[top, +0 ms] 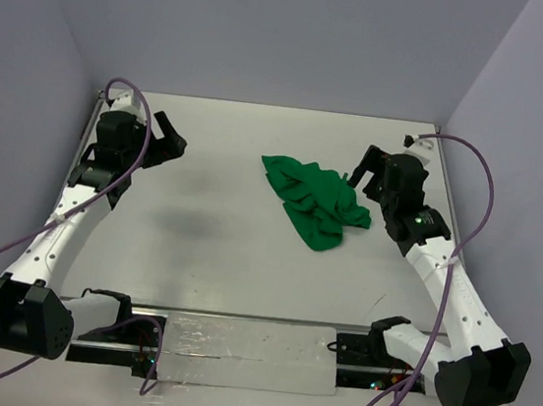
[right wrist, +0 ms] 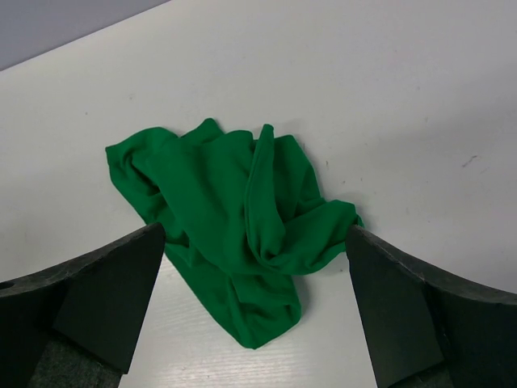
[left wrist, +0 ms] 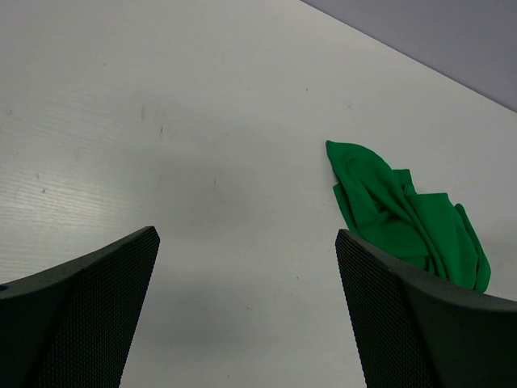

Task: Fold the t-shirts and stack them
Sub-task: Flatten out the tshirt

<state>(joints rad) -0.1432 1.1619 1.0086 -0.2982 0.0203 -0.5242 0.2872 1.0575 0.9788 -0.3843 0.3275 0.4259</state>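
A bright green t-shirt (top: 314,199) lies crumpled in a heap on the white table, right of the middle. It also shows in the right wrist view (right wrist: 234,226) and at the right of the left wrist view (left wrist: 404,214). My right gripper (top: 368,172) is open and empty, held just right of the shirt and above it. My left gripper (top: 166,136) is open and empty at the far left of the table, well away from the shirt. Both grippers' dark fingers (left wrist: 89,315) (right wrist: 404,315) stand wide apart.
The white table (top: 219,226) is walled by grey panels at the back and sides. A metal rail with the arm bases (top: 244,343) runs along the near edge. Purple cables (top: 473,178) loop beside each arm.
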